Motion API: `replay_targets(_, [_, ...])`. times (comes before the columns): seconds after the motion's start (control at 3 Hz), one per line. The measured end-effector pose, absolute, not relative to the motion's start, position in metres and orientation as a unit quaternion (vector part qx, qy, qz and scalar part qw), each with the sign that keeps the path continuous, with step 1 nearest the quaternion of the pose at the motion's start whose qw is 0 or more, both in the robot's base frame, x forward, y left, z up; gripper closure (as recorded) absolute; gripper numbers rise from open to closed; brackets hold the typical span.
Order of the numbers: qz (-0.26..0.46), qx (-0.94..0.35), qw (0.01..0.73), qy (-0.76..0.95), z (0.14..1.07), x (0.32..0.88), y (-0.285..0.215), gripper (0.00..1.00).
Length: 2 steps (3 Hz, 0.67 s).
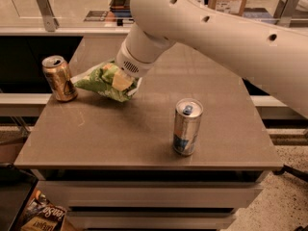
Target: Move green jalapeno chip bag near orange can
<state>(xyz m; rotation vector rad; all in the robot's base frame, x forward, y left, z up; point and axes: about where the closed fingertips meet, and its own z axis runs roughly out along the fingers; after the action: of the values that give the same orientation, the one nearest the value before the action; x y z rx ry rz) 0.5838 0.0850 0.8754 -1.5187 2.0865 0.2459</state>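
Tall slim silver-and-blue can [187, 126]: upright, toward the front of the brown tabletop [120, 134].
Crumpled light-green foil chip bag [98, 83]: left of centre, long axis left to right, narrow end pointing at the short golden-orange can [58, 78] just beside it.
Gripper [122, 81]: opening at the bag's right end, mostly hidden behind the wrist.
White arm [216, 28]: slants down from the upper right, cut off at the edge.

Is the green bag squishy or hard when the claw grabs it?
Probably squishy: the bag looks crumpled where the claw is letting it go, near the orange can. Likely light: it looks puffy and thin. Being lumpy, not round, it shouldn't roll.
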Motion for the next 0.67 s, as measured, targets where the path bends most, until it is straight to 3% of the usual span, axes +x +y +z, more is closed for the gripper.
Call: replay_targets(0.67, [0.091,-0.566,0.271,0.773,0.8755,0.5822,0.0870,0.36])
